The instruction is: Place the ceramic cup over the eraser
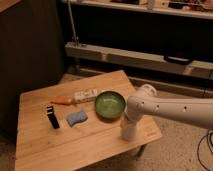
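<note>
Gripper (127, 126), closed apparently around the white ceramic cup (128, 134), near the wooden table's (75, 150) front right edge; the black eraser (52, 116) stands well leftward, beyond the blue sponge (76, 118).

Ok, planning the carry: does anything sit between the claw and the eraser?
Yes. From the claw, shut at the front right of the table, toward the black eraser at the left, the blue sponge lies in the path. The green bowl sits just behind that line.
</note>
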Controlling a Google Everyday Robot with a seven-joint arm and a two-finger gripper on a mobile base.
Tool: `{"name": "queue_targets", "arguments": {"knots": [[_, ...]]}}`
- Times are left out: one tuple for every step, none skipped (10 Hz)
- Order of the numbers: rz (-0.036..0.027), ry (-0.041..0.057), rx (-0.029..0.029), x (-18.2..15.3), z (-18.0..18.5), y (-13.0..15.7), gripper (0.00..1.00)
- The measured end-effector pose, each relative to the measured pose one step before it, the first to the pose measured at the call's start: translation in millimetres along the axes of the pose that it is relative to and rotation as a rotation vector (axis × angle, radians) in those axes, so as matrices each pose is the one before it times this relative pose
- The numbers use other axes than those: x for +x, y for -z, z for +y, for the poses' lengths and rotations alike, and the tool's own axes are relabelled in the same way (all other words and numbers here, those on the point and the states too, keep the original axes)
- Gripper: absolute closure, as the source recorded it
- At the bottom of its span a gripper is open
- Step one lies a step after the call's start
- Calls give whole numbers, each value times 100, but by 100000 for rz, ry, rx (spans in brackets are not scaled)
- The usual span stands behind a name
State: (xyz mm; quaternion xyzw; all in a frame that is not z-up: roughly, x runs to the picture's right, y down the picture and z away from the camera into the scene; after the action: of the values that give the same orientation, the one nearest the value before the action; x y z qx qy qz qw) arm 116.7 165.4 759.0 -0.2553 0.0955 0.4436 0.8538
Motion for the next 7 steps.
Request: {"name": "queue_targets", "arguments": {"knots": [[475,347,3924,-179,-300,2414,100],[-399,447,1694,-366,-69,1372,100],[-823,674,2475,-857,-21,2690,100],[-743,1213,2358,-811,-300,2099,100],[-1202,2153,2724,-1475,-535,2982,100],[-1900,2813,1215,-1757,-339,2315,100],[-1535,2631,676,-1693,-140,1747,100]]}}
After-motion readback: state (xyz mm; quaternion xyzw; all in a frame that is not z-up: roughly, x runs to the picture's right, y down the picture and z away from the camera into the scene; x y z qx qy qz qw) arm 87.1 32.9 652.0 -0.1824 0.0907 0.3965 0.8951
